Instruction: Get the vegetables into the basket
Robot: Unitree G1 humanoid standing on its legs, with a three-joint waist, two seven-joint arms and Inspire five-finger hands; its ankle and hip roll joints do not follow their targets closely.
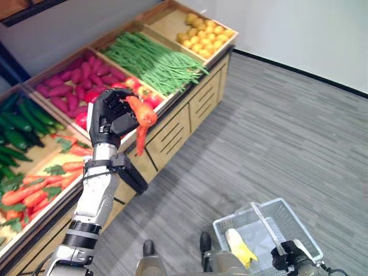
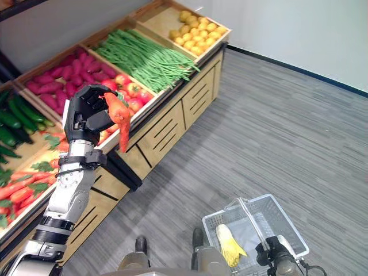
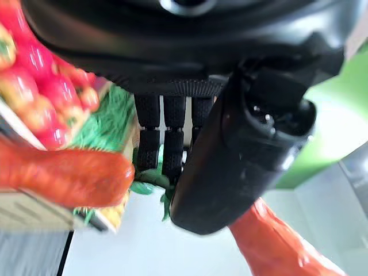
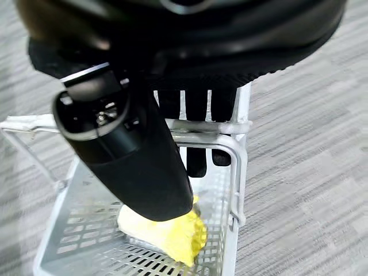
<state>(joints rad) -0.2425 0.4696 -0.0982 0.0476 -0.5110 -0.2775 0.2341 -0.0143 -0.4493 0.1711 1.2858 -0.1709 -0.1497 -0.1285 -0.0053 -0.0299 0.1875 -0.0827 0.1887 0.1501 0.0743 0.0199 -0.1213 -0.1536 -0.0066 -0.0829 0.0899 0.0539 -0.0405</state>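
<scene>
I have the left robot hand [image 1: 112, 118] raised above the front edge of the wooden produce counter [image 1: 172, 135], its fingers curled round two carrots [image 1: 141, 122], one hanging down; my left wrist view shows green leaf stubs between the fingers. The right robot hand [image 1: 290, 256] is low beside me, clamped on the wire handle of the white basket [image 1: 302, 227], which hangs above the grey floor [image 1: 276, 132], well apart from the counter. A white and yellow napa cabbage [image 1: 240, 246] lies inside the basket. Behind the raised carrots I see compartments of tomatoes [image 2: 127, 92], green beans [image 1: 152, 60], purple sweet potatoes [image 1: 72, 83], lemons [image 1: 204, 34], cucumbers [image 1: 23, 123] and more carrots [image 1: 40, 190]. I can read no labels or writing anywhere.
</scene>
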